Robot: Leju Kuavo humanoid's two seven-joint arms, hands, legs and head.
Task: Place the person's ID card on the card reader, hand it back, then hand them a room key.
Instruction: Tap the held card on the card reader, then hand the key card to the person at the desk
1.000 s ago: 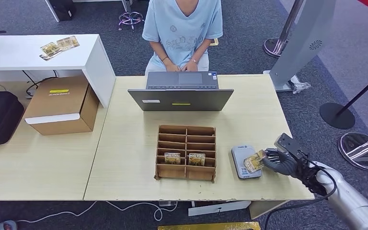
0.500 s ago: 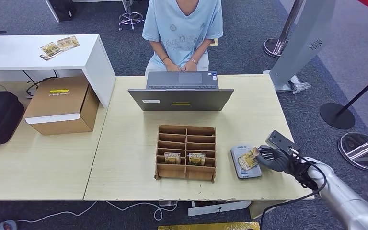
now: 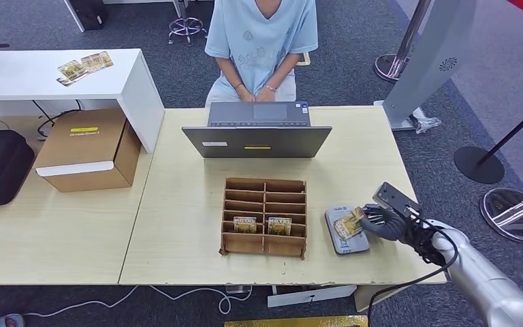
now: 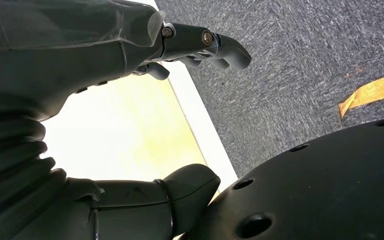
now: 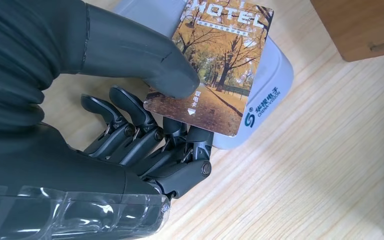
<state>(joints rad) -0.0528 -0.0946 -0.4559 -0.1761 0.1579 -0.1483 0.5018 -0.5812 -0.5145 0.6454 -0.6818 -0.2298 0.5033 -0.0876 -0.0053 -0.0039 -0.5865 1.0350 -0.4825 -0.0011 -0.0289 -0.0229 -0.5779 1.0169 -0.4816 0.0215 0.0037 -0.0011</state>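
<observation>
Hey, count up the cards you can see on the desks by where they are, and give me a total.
Held by the right hand over the card reader: 1
In the cardboard organizer: 2
On the white side table: 2
Total: 5

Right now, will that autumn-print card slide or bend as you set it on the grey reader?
The glossy autumn-print card looks flat and unbent in the right hand, so probably stiff. The smooth grey plastic card reader could let it slide. It seems thin, likely light.
</observation>
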